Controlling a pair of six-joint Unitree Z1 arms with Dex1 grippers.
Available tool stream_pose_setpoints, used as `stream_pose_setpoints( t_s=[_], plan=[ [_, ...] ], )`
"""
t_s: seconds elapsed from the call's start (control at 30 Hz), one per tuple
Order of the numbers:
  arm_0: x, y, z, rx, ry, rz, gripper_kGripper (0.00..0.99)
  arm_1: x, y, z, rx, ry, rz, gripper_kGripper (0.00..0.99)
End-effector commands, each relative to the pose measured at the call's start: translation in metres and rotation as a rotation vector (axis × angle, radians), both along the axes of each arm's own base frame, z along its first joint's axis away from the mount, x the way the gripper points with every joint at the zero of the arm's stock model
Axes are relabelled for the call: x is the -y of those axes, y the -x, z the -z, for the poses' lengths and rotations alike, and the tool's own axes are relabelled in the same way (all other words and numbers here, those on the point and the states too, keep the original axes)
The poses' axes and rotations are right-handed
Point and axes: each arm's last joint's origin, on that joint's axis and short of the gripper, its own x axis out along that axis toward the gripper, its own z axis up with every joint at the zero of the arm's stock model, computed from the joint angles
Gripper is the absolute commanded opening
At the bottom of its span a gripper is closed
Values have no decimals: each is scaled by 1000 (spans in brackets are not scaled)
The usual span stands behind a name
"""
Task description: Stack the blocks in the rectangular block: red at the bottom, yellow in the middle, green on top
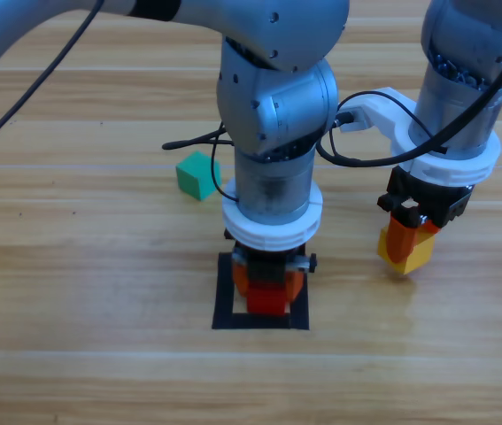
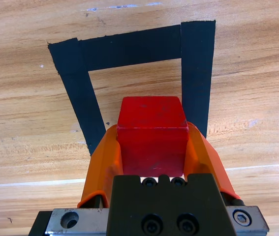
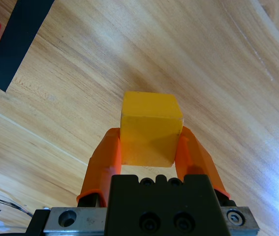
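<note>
Red cube (image 2: 152, 140) sits clamped between the two orange jaws of the left gripper (image 1: 268, 285), which hangs directly over the black tape outline (image 2: 129, 48). From the left wrist view the hollow of the tape square lies just ahead of and below the jaws, and the cube appears to be inside its borders. Whether the cube already touches the wood I cannot tell. The step in hand looks like setting down the bottom block: the next move calls for lowering until the cube rests flat, then parting the jaws and lifting straight up so the cube is not dragged off centre.

Off to that gripper's side, well apart from the outline, the right gripper (image 1: 410, 237) is closed on the yellow cube (image 3: 150, 129), still down on the wooden table (image 1: 73, 266). It reads as waiting for its turn; it needs the left arm out of the way before it can come over the red cube.

Farthest from both, beyond the left arm, the teal-green cube (image 1: 197, 174) lies free on the table, not yet picked up.
</note>
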Motion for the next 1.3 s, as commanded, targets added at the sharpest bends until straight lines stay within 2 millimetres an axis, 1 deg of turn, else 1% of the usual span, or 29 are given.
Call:
stream_pose_setpoints(
  t_s=[0.03, 0.33, 0.5, 0.53, 0.57, 0.6, 0.63, 0.67, 0.8, 1.03, 1.1, 1.17, 1.27, 1.3],
  plan=[
    [1, 0, 19, -19, -40, 14, 0, 15, -3, -1, -24, 9, 26, 15],
    [-2, 0, 13, -7, -38, 18, 0, 15, -4, 0, -24, 9, 25, 15],
    [-5, -1, 15, -7, -41, 43, 0, 15, -4, 0, -24, 9, 25, 15],
    [-6, 0, 15, -7, -41, 44, 41, 14, -4, 0, -23, 8, 23, 15],
    [-10, 2, 14, -5, -39, 41, 454, 15, -5, 1, -24, 9, 25, 15],
    [-14, 4, 13, -5, -31, 40, 802, 14, -4, 1, -24, 9, 23, 15],
    [-19, 6, 13, -5, -25, 35, 920, 14, -4, 1, -24, 9, 23, 15],
    [-21, 7, 9, 0, -19, 33, 977, 14, -4, 1, -25, 10, 22, 15],
    [-21, 7, 3, 5, -6, 35, 990, 14, -4, 1, -25, 10, 22, 15],
    [-18, 6, 3, -1, 10, 30, 990, 14, -4, 1, -24, 9, 22, 15],
    [-17, 6, -1, 3, 25, 30, 990, 15, -5, -2, -17, 6, 23, 15],
    [-16, 5, -11, 20, 44, 34, 990, 15, -4, -6, -9, -1, 23, 15],
    [-16, 5, -36, 54, 88, 48, 990, 16, -2, -14, 4, -11, 26, 15],
    [-15, 5, -47, 66, 100, 54, 990, 17, -1, -17, 9, -15, 28, 15]
  ],
)
